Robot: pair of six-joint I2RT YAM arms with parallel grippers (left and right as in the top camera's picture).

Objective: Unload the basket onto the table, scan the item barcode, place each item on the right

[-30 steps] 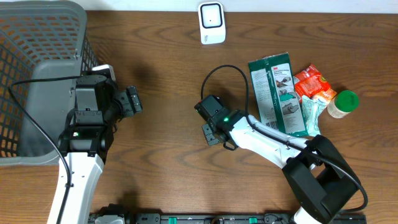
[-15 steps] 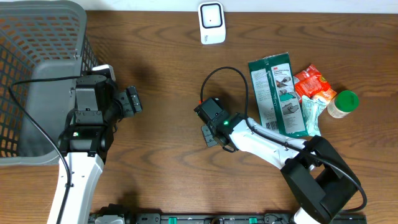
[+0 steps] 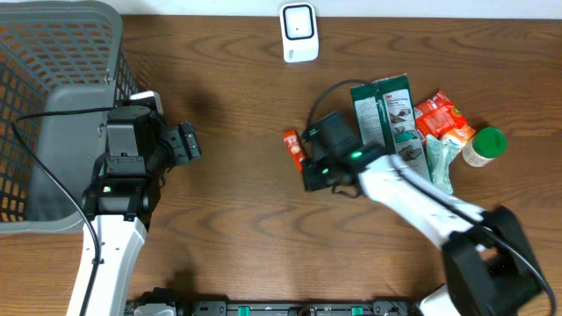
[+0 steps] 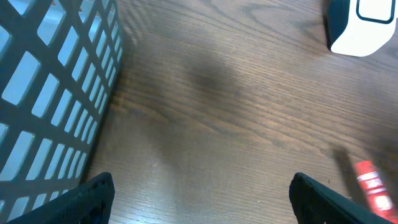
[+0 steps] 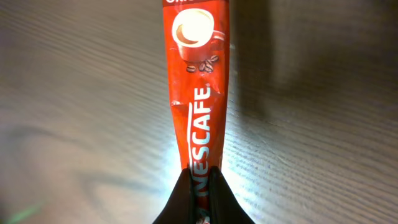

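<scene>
Brown wooden worktop (image 3: 228,88) is seen under both arms. A red Nescafe sachet (image 5: 198,93) is pinched at its lower end by the right claw (image 5: 202,177), the two fingers being pressed together on it. The sachet is found near the middle of the worktop, well below the white scanner (image 3: 299,32) and near a green package (image 3: 391,132). The left claw (image 4: 199,199) is spread wide with nothing in it, beside a grey basket (image 3: 53,53)

Grained wood, glossy film, matt plastics.
The table (image 3: 237,105) is brown wood with visible grain and a soft sheen; the coffee sachet (image 5: 198,93) is glossy red film; the basket (image 3: 53,53) looks matt grey plastic, the scanner (image 3: 299,32) smooth white plastic.
</scene>
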